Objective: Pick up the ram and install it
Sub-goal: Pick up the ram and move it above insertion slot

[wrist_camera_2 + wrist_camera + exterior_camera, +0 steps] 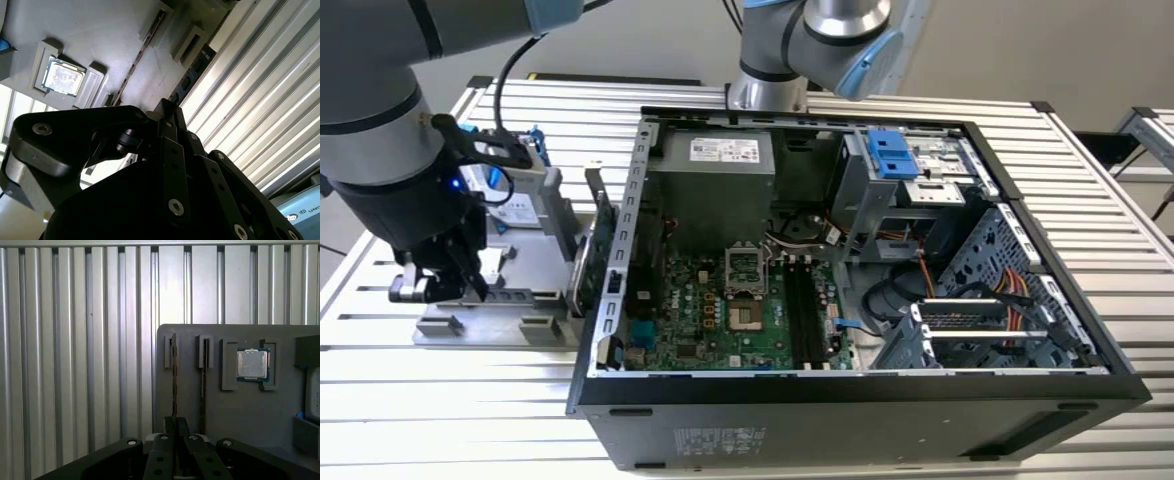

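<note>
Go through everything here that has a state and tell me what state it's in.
Case: lying open, side panel off.
Tool: down at the holder, holding the ram.
Ram: on edge in the gripper, not yet installed.
Second stick: on edge in the next slot.
Processor: flat in its pocket.
Board slots: look empty.

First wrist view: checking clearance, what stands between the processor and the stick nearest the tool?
A second ram stick in its slot, per the first wrist view.
</note>
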Tool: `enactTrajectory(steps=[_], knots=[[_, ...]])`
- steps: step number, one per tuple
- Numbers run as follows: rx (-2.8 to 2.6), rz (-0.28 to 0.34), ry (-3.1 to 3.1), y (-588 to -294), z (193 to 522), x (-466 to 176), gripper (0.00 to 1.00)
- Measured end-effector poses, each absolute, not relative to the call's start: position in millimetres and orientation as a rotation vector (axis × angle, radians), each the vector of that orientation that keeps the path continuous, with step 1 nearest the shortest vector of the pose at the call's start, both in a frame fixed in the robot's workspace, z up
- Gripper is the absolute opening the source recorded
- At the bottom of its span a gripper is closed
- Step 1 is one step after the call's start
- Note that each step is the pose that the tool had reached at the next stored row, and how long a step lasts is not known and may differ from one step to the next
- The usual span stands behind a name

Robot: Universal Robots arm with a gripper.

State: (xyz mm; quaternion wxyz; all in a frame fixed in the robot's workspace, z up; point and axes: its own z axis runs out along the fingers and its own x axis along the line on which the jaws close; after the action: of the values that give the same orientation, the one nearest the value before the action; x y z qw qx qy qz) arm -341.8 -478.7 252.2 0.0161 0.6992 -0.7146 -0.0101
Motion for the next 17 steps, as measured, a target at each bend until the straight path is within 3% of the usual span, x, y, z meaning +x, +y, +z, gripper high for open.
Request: enactTrajectory(steps=[17], knots=[[2.174, -0.031, -2.222, -478.7, 257.2, -341.8, 0.00]])
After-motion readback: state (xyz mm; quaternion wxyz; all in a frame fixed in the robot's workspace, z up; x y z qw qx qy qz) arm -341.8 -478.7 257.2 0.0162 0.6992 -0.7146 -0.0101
